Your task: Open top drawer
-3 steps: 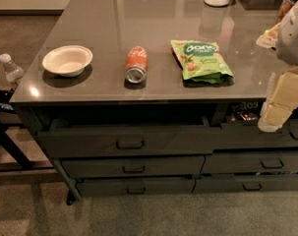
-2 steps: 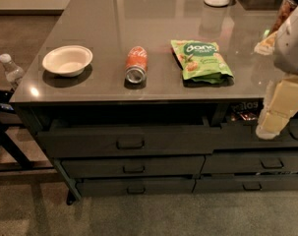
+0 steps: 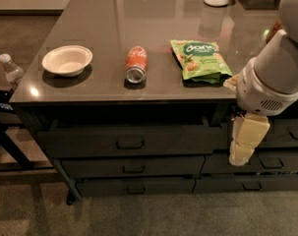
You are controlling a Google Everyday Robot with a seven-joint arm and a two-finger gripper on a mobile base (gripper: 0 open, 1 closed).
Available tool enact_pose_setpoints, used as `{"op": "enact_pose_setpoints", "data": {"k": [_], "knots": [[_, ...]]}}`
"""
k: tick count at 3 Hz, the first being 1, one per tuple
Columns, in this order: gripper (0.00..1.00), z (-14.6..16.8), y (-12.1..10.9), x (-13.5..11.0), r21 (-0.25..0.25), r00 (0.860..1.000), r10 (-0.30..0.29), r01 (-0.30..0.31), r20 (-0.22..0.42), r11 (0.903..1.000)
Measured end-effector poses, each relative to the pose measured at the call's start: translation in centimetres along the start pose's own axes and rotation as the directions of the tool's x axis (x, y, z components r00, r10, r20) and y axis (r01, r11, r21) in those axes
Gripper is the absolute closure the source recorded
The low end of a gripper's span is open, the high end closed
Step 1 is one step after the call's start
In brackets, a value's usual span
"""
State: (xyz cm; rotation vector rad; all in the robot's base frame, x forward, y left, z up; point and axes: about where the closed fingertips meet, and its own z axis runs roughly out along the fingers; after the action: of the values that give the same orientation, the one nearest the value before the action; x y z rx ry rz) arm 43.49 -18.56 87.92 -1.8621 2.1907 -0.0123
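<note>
The top drawer (image 3: 89, 141) is the wide dark grey front just under the countertop. It has a small loop handle (image 3: 130, 143) at its centre and a lighter rim along its top. A dark gap shows between the rim and the countertop. My gripper (image 3: 241, 155) is a cream-coloured piece hanging down from the white arm (image 3: 269, 80). It sits off the drawer's right end, in front of the right drawer stack, and well to the right of the handle. It touches nothing that I can see.
On the countertop (image 3: 104, 18) lie a white bowl (image 3: 67, 60), a red soda can (image 3: 135, 64) on its side and a green snack bag (image 3: 199, 59). Two shallower drawers (image 3: 89, 167) lie below. Narrower drawers (image 3: 286, 132) are at right. A water bottle (image 3: 11, 69) and black stand legs (image 3: 6, 141) are at left.
The arm has swung left and down, bringing the gripper lower and nearer the top drawer's right end. The drawer and the countertop items have not moved.
</note>
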Motion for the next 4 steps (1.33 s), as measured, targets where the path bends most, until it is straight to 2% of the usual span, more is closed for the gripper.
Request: {"op": "enact_pose_setpoints", "data": {"k": [1, 2, 3, 4], "knots": [[0.0, 0.1, 0.2, 0.0, 0.008, 1.0, -0.003, 0.003, -0.001, 1.0], [0.0, 4.6, 1.4, -0.3, -0.035, 1.0, -0.005, 0.006, 0.022, 0.9994], [0.0, 11.9, 1.8, -1.0, -0.092, 0.999, -0.008, 0.012, 0.045, 0.9957], [0.0, 11.9, 1.8, -1.0, -0.092, 0.999, -0.008, 0.012, 0.045, 0.9957]]}}
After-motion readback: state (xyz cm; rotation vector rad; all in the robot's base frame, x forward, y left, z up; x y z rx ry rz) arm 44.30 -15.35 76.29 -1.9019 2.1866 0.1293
